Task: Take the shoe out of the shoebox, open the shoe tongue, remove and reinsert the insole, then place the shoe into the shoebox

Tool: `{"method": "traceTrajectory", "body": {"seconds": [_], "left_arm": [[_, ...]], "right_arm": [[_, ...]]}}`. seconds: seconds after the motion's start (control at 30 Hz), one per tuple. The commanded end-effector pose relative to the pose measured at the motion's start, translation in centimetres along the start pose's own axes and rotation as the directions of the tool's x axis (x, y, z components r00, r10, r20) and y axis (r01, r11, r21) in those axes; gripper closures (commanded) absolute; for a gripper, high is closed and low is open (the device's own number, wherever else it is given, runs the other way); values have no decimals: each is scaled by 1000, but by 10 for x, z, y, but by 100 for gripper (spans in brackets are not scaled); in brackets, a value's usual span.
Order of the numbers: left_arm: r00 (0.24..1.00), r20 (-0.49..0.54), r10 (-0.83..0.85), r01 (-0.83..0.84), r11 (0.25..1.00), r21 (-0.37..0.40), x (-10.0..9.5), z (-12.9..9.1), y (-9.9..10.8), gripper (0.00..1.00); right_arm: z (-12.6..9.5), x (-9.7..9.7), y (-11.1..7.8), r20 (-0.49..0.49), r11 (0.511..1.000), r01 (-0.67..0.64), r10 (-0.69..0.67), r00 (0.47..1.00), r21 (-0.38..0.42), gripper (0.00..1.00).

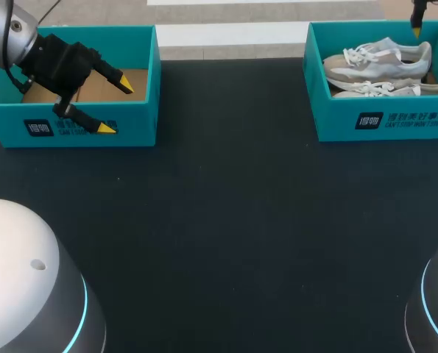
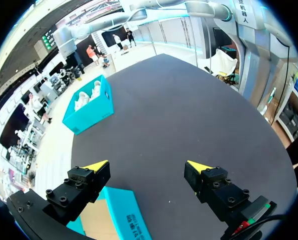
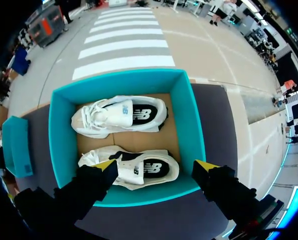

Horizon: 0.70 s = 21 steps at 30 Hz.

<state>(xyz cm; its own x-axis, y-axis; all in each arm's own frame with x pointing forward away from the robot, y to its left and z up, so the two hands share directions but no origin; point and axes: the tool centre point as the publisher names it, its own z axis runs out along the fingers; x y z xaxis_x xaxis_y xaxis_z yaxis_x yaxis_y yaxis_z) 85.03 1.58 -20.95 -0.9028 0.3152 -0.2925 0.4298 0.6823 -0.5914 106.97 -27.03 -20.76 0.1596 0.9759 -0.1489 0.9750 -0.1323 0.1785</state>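
Note:
Two white shoes stand upright in the teal shoebox at the table's far right. In the right wrist view, one shoe lies farther ahead and the other shoe is just under my right gripper. That gripper hovers above the box, open, with nothing between its fingers. In the head view only one of its fingertips shows, at the box's far edge. My left gripper is open over the front wall of a second teal box at the far left, holding nothing.
The left box has a bare cardboard floor and no shoe that I can see. The dark table stretches between the two boxes. Two rounded robot bases stand at the near corners.

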Motion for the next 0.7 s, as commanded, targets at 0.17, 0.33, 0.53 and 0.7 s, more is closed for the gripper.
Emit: {"method": "traceTrajectory", "body": {"seconds": [0.17,0.33,0.53,0.7], "left_arm": [[991,26,-131,133,989,-59,-4,-4,0,0],[780,278,-560,620,751,-226,-19,-11,12,0],[564,349,-748,824,538,-177,-20,-17,21,0],[564,349,-748,824,538,-177,-20,-17,21,0]], "right_arm": [[0,0,-3,-1,1000,-1,1,1000,-6,0],[-9,14,-16,18,996,87,-87,996,-13,0],[-21,32,-51,-1,984,180,-180,984,-17,0],[-22,32,-57,9,985,172,-172,985,-19,0]]}}
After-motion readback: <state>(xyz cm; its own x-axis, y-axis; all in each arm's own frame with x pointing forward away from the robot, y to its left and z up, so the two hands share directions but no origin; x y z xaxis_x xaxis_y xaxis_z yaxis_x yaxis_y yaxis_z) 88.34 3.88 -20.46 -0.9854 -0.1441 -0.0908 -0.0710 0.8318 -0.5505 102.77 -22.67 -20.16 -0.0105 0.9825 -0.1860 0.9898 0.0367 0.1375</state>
